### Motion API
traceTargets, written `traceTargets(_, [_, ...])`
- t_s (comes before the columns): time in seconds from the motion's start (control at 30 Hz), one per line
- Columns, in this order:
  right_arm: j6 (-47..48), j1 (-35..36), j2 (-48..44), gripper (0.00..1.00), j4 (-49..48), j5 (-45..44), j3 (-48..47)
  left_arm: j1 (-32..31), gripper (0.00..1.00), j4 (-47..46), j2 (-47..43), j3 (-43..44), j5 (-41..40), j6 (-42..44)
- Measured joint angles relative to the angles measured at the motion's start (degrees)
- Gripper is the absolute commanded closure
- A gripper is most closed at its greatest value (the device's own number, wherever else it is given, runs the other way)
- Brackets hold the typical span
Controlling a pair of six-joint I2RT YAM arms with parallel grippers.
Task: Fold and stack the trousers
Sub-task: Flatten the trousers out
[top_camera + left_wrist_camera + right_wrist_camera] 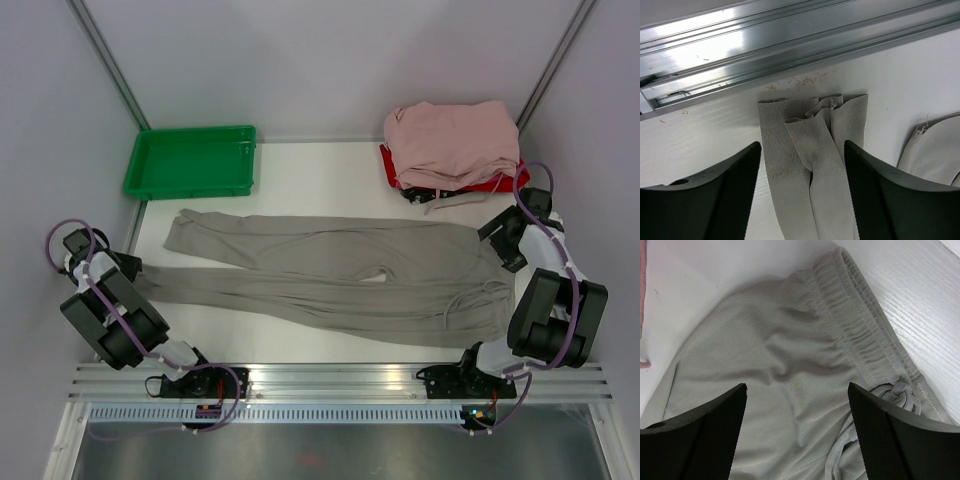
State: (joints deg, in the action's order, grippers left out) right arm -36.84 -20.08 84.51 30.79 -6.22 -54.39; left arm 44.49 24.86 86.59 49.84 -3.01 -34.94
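The grey-beige trousers (330, 270) lie spread flat across the table, waist to the right and both legs running left. My left gripper (125, 265) sits at the end of the near leg. In the left wrist view it (802, 147) stands open, its fingers on either side of the bunched ribbed cuff (810, 130), which rests on the table. The other leg's end (935, 150) shows at the right. My right gripper (500, 235) hovers over the waist end. In its own view it (796, 387) is open above the fabric, just below the elastic waistband (855, 325) and beside the drawstring (895, 392).
A green tray (190, 165) stands at the back left. A heap of pale pink garments (450, 140) lies at the back right on something red (470, 185). An aluminium rail (330, 380) runs along the near edge, and grey walls close in both sides.
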Motion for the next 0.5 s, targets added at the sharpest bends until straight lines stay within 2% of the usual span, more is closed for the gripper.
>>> traceTargets(0.13, [0.04,0.37,1.16,0.12,0.07,0.15,-0.07,0.02,0.23,0.17,-0.76,0.0,0.0,0.26])
traceTargets(0.23, [0.17,0.52,2.14,0.12,0.17,0.2,-0.57,0.02,0.26,-0.09,-0.92,0.0,0.07,0.28])
traceTargets(0.33, [0.2,0.74,2.86,0.12,0.09,0.44,-1.36,0.02,0.33,-1.05,-0.66,-0.07,0.59,0.17])
traceTargets(0.37, [0.22,0.85,3.04,0.12,0.11,0.46,-1.66,0.02,0.41,-1.73,-0.42,-0.17,0.76,0.09])
traceTargets(0.47, [0.52,1.07,3.21,0.12,0.13,0.44,-2.34,0.0,0.56,-3.63,0.35,-0.55,1.62,-0.2])
traceTargets(0.5, [0.63,1.11,3.21,0.12,0.15,0.42,-2.43,0.0,0.57,-4.07,0.57,-0.57,1.86,-0.22])
